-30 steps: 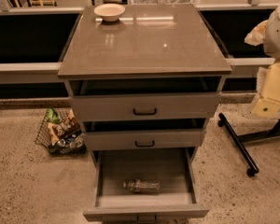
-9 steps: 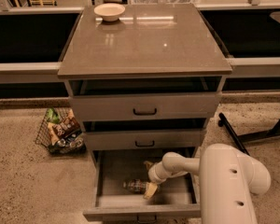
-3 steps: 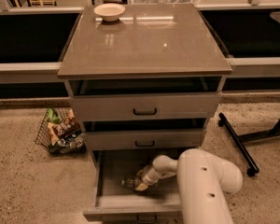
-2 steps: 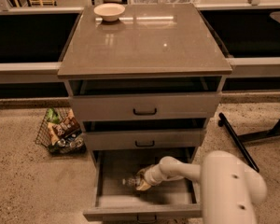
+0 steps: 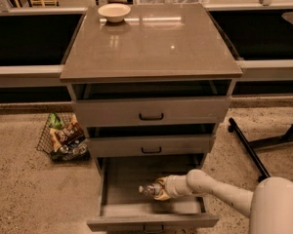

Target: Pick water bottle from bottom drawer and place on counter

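gripper [image 5: 159, 189] is down inside the bottom drawer [image 5: 132, 172], low and just right of centre in the frame, at the end of the pale arm [image 5: 219, 193] reaching in from the lower right corner. it is right against the labelled end of the water bottle [image 5: 147, 190], which lies near the drawer's front wall with its clear end pointing left. the gripper has closed on the bottle, but i cannot tell from this view whether the bottle is off the drawer floor.

the step in hand looks like the grasp and first lift. a round, thin-walled bottle is likely to roll or squirm, so the hold should sit square across the body at the label, firm without crushing. the lift needs to be gentle and level, high enough to clear the front wall. the middle drawer [image 5: 151, 145] and top drawer [image 5: 151, 112] hang over the back of the opening, and the counter [image 5: 151, 43] juts out wider than both. the safer path is probably out toward the bottom of the frame first, then up past that edge. the counter's open middle seems the best landing spot, well apart from the cream bowl [image 5: 114, 11] at upper left.
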Controlling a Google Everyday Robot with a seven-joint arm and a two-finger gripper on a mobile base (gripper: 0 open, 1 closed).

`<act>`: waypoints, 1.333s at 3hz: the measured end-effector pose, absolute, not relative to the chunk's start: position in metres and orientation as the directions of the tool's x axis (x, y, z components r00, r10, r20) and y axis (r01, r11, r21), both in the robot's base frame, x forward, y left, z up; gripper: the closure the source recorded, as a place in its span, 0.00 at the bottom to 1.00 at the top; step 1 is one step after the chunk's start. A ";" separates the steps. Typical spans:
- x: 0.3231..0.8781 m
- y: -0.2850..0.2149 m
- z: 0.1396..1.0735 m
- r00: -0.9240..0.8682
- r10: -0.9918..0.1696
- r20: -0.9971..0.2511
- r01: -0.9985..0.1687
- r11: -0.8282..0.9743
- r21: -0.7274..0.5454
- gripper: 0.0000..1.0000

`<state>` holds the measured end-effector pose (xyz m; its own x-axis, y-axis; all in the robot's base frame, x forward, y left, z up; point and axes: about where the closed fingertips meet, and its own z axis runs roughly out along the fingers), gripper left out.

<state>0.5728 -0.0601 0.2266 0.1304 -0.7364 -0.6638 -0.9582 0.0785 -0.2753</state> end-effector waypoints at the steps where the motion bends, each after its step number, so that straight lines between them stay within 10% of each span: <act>1: 0.573 -0.060 0.226 0.129 -0.736 -0.664 -0.959 0.079 -0.274 1.00; 4: 0.561 -0.017 0.392 0.476 -0.655 -0.587 -0.871 -0.260 -0.416 1.00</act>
